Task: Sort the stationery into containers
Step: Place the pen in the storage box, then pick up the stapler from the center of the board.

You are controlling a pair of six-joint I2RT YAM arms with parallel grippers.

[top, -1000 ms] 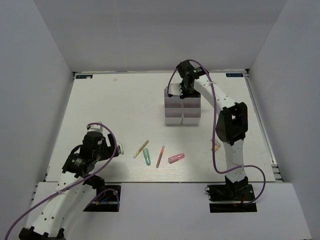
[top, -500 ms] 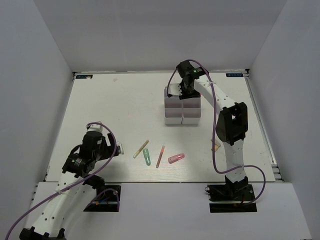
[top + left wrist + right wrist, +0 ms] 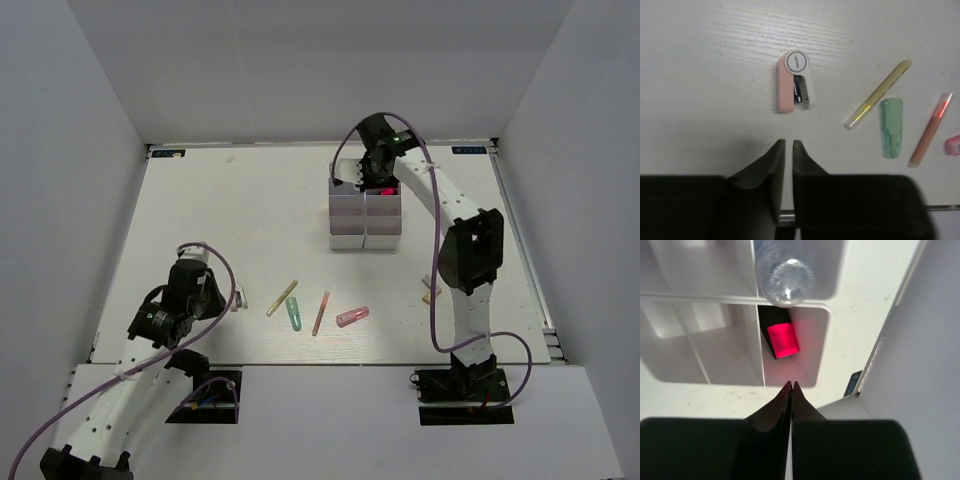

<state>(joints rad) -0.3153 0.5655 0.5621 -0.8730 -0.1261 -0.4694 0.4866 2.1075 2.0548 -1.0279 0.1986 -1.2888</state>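
In the left wrist view my left gripper [image 3: 788, 144] is shut with nothing in it, just short of a pink and white item [image 3: 796, 82] lying flat on the table. To its right lie a yellow stick [image 3: 877, 94], a green tube [image 3: 891, 127] and an orange stick [image 3: 930, 130]. From above these form a row with a pink tube [image 3: 352, 317]. My right gripper [image 3: 791, 385] is shut and empty at the far end of the white organiser [image 3: 350, 225]. A red-capped black marker [image 3: 781, 337] stands in the compartment below it. A clear tube [image 3: 785, 275] fills a neighbouring compartment.
A small beige block [image 3: 431, 290] lies beside the right arm's lower link. White walls close the table on the left, back and right. The table's far edge and a blue label [image 3: 855, 382] are near the right gripper. The left gripper [image 3: 222, 300] hangs near the front left.
The left gripper has closed from wide open, holding nothing. The right gripper has shut and shifted slightly over the organiser's far end, where a red-capped marker now shows in a compartment.
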